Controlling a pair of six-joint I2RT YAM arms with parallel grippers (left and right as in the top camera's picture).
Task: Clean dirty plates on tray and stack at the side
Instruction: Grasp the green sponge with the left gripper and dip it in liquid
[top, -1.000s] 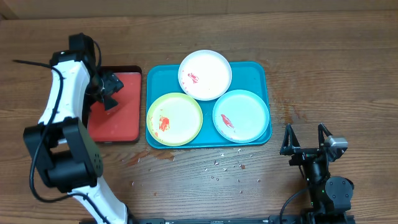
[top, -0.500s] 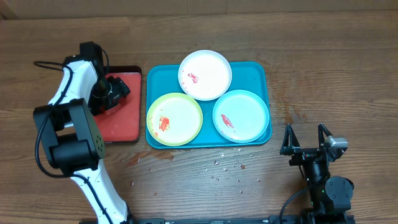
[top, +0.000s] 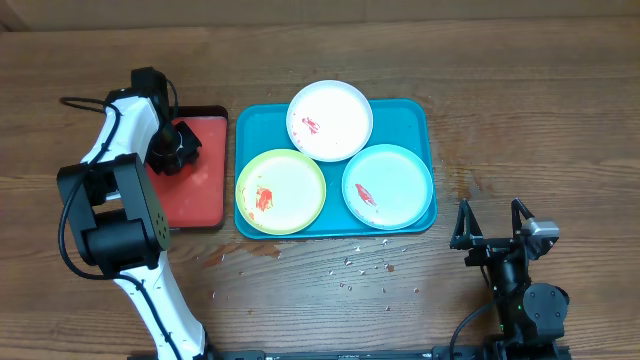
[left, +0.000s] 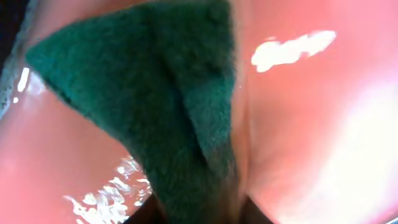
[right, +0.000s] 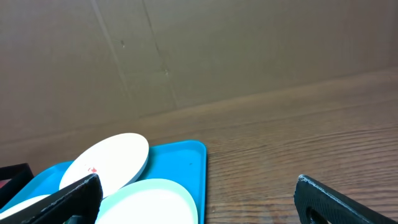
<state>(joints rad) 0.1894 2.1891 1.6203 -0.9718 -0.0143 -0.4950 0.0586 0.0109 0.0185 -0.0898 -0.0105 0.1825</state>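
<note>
The teal tray holds three sauce-smeared plates: a white one at the back, a yellow-green one front left and a light-green-rimmed one front right. My left gripper is down on the small red tray. In the left wrist view its jaws pinch a creased dark green scouring pad against the red surface. My right gripper rests open near the table's front, right of the teal tray. It is empty, and the white plate shows ahead of it.
Small crumbs lie scattered on the wooden table just in front of the teal tray. The red tray sits right beside the teal tray's left edge.
My left gripper has come down onto the red tray and closed from wide open onto the green pad. The right arm and the plates have not moved.
</note>
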